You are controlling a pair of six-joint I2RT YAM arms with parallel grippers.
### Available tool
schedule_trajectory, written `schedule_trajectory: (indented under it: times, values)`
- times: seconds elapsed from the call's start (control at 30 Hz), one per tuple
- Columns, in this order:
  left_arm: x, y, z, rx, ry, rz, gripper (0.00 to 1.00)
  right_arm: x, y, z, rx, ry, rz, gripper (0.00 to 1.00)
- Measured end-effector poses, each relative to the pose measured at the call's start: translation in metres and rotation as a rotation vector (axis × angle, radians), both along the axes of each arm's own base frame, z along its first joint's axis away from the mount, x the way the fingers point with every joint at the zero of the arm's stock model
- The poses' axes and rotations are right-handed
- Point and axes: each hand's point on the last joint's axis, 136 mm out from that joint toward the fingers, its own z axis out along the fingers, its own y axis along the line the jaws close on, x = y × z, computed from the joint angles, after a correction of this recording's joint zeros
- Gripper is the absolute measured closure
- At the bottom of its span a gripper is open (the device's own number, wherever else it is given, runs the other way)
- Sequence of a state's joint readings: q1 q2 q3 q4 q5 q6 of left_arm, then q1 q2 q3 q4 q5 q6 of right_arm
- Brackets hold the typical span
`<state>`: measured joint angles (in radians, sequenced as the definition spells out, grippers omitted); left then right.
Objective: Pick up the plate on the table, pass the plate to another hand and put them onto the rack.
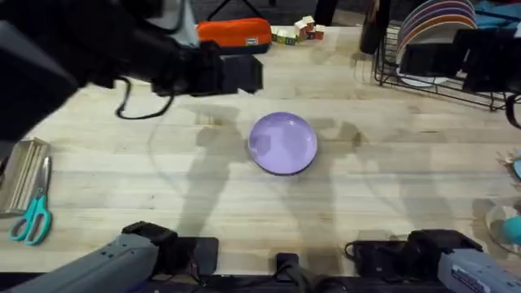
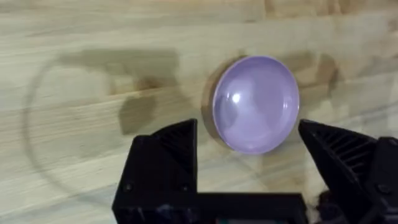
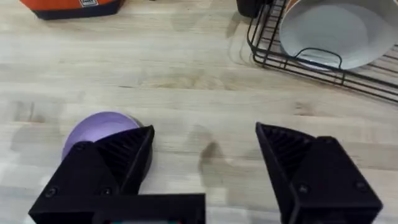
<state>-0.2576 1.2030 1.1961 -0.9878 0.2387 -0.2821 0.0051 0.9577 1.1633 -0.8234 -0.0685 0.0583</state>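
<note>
So here we've got the plate (image 1: pixel 282 143) lying flat on the table (image 1: pixel 366 195), pretty much dead center in the overhead view, nothing touching it. The rack (image 1: pixel 440 77) sits way out at about 2 o'clock from the plate, well apart from it, near the far right corner. It already has a white plate (image 3: pixel 336 31) standing in it, and we can see orange and pink rims (image 1: pixel 444 16) lined up behind that.

The left gripper (image 2: pixel 249 168) hangs above the table with its jaws wide open, and in its wrist view the plate shows right between the two fingers, lower down on the wood. Overhead, that arm is the big dark blurry shape at roughly 10 o'clock from the plate.

The right gripper (image 3: pixel 205 162) is open too, jaws spread wide, holding nothing. Its wrist view has the plate peeking out behind one finger and the rack farther off.

Other stuff around: an orange pouch (image 1: pixel 234 34) at about 11 o'clock near the far edge, some small blocks (image 1: pixel 297 31) just beside it, and teal scissors (image 1: pixel 32 218) way over at 8 o'clock by the left edge.
</note>
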Motion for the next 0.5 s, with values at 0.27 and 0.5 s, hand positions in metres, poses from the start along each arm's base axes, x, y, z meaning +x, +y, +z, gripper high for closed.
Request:
schedule_trajectory:
  times: [0.27, 0.5]
  values:
    - [0.007, -0.015, -0.04, 0.162, 0.075, -0.015, 0.006, 0.001, 0.0, 0.001, -0.014, -0.005, 0.012, 0.009]
    - [0.02, -0.021, -0.078, 0.236, 0.154, -0.018, 0.007, 0.001, 0.0, 0.001, -0.017, -0.006, 0.014, 0.009]
